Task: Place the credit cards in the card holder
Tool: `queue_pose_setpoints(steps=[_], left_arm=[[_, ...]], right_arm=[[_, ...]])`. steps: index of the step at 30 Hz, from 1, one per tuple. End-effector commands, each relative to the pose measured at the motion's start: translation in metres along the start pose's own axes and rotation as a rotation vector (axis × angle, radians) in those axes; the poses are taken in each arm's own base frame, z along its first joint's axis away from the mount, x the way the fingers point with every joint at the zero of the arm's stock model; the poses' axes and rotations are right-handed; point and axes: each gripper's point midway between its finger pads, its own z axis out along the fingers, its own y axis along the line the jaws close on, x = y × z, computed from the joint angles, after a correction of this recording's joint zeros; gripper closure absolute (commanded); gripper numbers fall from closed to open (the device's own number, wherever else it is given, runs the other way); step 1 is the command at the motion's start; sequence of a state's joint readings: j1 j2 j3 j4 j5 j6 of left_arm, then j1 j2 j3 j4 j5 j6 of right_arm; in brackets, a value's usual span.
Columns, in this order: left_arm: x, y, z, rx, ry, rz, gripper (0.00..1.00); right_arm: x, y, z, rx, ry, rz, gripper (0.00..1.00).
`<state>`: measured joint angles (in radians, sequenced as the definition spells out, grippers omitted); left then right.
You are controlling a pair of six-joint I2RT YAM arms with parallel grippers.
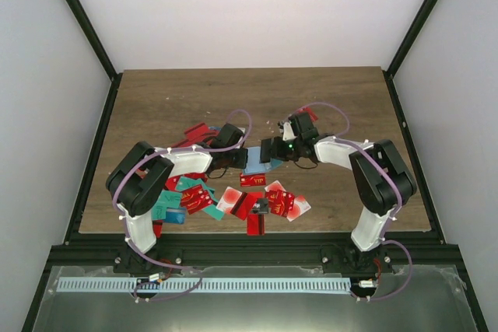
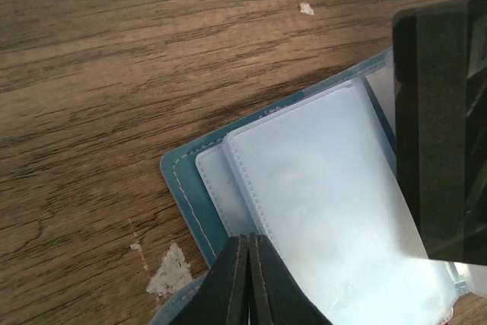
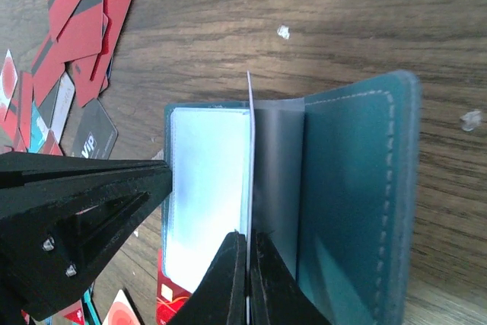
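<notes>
Wooden tabletop (image 1: 194, 99): our left gripper (image 2: 249, 279), closed, steadies the card holder (image 3: 358, 188) at its pale panels (image 2: 327, 211). Our right gripper (image 3: 247, 279) pinches one leaf (image 3: 249, 150) upright, probably baring a pocket for the credit cards (image 1: 257, 204).

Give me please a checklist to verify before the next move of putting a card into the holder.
1. Card holder lies open: ok.
2. Right fingers shut on one thin pale leaf of it, standing upright: ok.
3. Left fingers shut at the edge of the pale panels; real grip: cannot tell.
4. A card held ready: not ok, none seen in either.
5. Credit cards loose nearby: ok.
</notes>
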<state>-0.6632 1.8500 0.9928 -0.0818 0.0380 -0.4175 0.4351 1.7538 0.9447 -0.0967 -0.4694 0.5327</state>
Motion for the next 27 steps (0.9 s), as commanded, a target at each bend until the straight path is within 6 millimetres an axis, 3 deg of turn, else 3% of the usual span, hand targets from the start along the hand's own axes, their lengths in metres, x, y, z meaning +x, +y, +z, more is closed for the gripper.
queue_pose_setpoints(steps=[1,27], left_arm=[[0.015,0.011,0.009,-0.032,0.053,-0.005,0.96],[0.013,0.01,0.009,-0.032,0.054,-0.001,0.96]], right_arm=[[0.015,-0.009,0.009,-0.015,0.054,0.028,0.99],[0.039,-0.017,0.015,-0.076,0.238,0.098,0.99]])
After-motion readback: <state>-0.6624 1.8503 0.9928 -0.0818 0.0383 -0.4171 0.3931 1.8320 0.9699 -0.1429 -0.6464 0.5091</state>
